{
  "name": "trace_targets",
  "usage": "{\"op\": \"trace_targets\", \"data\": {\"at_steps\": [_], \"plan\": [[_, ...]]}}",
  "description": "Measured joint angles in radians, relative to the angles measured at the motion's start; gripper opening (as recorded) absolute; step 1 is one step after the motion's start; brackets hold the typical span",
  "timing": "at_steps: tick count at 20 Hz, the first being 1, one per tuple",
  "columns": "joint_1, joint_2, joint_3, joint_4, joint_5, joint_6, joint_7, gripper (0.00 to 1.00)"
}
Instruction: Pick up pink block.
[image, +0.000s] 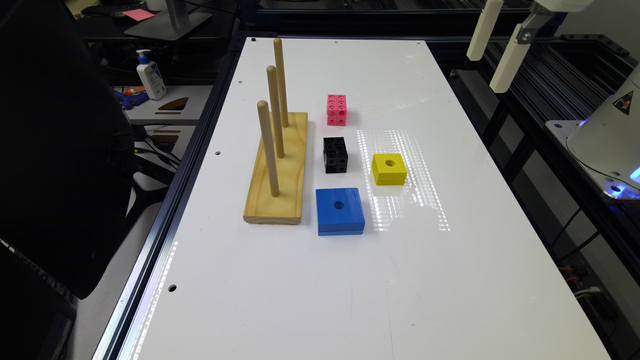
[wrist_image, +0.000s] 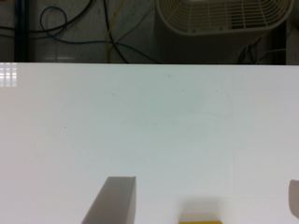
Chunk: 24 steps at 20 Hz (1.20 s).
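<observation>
Nearest on the white counter (image: 300, 280) lies a blue block (image: 340, 211), then a yellow block (image: 389, 169) and black cube (image: 335, 155); beyond sits the pink block (image: 337, 110), beside a wooden peg board (image: 278, 170). High above the right counter edge, the claw (image: 496, 42) hangs spread open. No writing is legible.

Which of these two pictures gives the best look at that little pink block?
The exterior view: the pink block stands whole on the white table, behind the black cube, holes visible on its faces. The wrist view looks across bare table toward cables, with just a yellow sliver at its edge.
</observation>
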Motion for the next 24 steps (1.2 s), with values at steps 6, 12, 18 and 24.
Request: {"op": "trace_targets", "data": {"at_steps": [6,12,18,24], "plan": [[-0.004,0.0,0.0,0.0,0.0,0.0,0.0,1.0],[-0.01,0.0,0.0,0.0,0.0,0.0,0.0,1.0],[-0.023,-0.001,0.0,0.0,-0.0016,0.0,-0.003,1.0],[-0.045,-0.001,0.0,0.006,-0.0038,0.003,-0.017,1.0]]}}
